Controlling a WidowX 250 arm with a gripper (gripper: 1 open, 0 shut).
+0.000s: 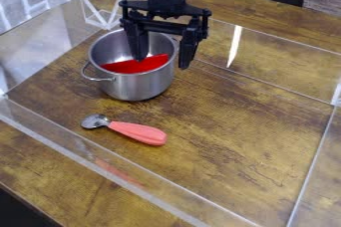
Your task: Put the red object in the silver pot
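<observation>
The red object (130,129) lies flat on the wooden table, its coral-red handle pointing right and its small silver head at the left end. Behind it stands the silver pot (134,67), round and shiny, with a flat red piece inside. My gripper (164,50) hangs pointing down over the pot's right rim, fingers spread wide and open, nothing between them. One finger (139,40) is over the pot's inside, the other (188,49) just outside its right edge. The gripper is well behind the red object and apart from it.
Clear plastic walls (200,209) ring the wooden tabletop (240,131), with a low front edge and a panel at the right (234,47). Open wood stretches right of the pot and the utensil.
</observation>
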